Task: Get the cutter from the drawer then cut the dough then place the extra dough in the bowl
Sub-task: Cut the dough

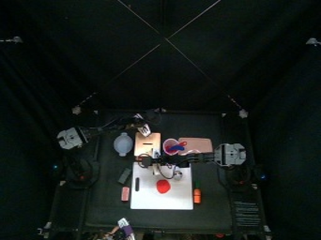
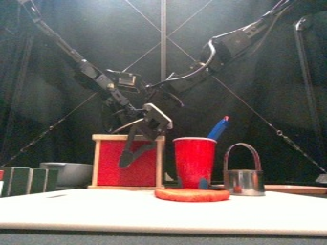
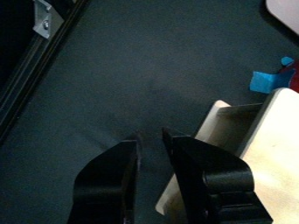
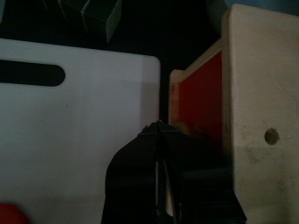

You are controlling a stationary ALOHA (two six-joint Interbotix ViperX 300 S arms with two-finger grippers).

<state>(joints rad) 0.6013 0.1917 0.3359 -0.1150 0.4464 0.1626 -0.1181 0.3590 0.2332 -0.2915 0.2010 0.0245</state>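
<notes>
A red dough disc (image 2: 192, 194) lies on the white cutting board (image 2: 76, 206), with the round metal cutter (image 2: 243, 170) upright beside it on the right. Behind stands the wooden box (image 1: 146, 142), its red back panel (image 2: 115, 167) facing forward. My right gripper (image 4: 158, 133) is shut, its tips against the edge of the red back panel (image 4: 198, 96), with nothing visible between the jaws. My left gripper (image 3: 149, 138) hovers over bare table beside a corner of the box (image 3: 233, 131), jaws a little apart and empty. The blue-grey bowl (image 1: 122, 143) sits left of the box.
A red cup (image 2: 194, 161) with a blue knife stands right of the box, and a pink tray (image 1: 204, 142) lies to the right of it. Dark green blocks (image 2: 29, 180) sit at the front left, near the board's edge.
</notes>
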